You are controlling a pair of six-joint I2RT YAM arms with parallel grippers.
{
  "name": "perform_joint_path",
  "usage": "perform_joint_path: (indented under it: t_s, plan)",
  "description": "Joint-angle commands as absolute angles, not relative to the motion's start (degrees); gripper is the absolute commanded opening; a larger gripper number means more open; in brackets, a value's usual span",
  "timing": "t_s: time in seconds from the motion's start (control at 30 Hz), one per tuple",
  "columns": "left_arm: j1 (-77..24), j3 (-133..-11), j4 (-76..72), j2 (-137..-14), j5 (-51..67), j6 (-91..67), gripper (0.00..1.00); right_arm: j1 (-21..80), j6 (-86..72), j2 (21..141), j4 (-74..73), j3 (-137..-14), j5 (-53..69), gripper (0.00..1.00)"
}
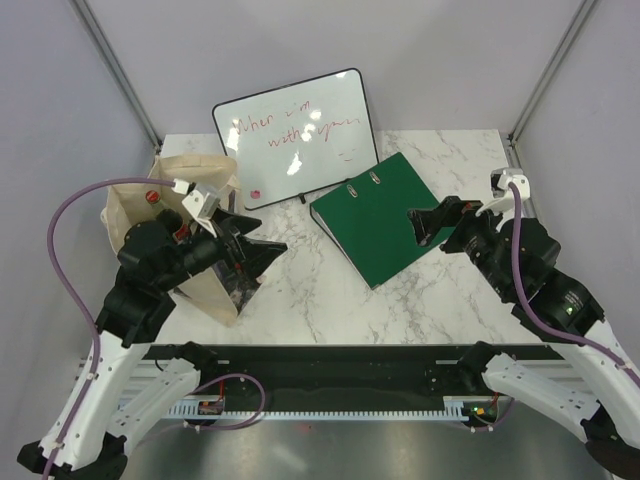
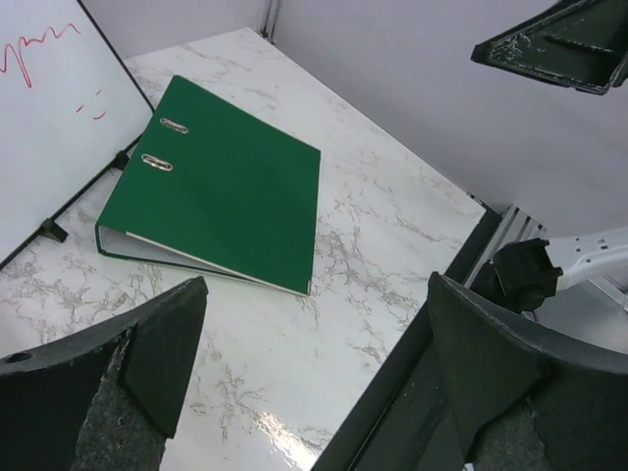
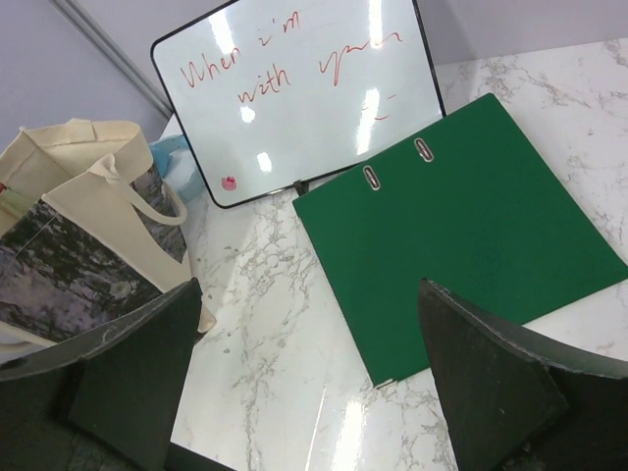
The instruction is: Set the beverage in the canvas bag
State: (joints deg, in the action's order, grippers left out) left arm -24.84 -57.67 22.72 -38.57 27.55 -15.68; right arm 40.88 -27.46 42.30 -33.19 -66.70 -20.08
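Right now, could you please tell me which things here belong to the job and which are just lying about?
Part of the job:
- cloth bag, standing at the left
- bottle, its red cap showing in the bag's mouth
- left gripper, open, beside the bag
- right gripper, open, empty

Just lying about:
- whiteboard with red writing
- green binder, lying flat

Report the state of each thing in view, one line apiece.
Bag: upright, mouth open.
Bottle: inside the bag, red cap on.
Binder: closed, lying flat.
Whiteboard: propped up, red writing on it.
Left gripper: open, empty, beside the bag.
Right gripper: open, empty, above the binder.
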Motion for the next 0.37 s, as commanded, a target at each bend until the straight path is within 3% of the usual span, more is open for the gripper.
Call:
perform_joint_path:
  t_s: [0.0, 0.33]
  plan:
    - [-24.96, -58.36, 20.12, -38.41, 26.19, -16.26, 1.0, 41.04, -27.42, 42.19, -33.93, -69.17, -22.14, 0.98]
    - [-24.96, -59.5, 20.83, -38.06, 25.05, -15.56, 1.0, 41.04, -26.19, 42.01, -33.49, -69.43, -22.85, 0.98]
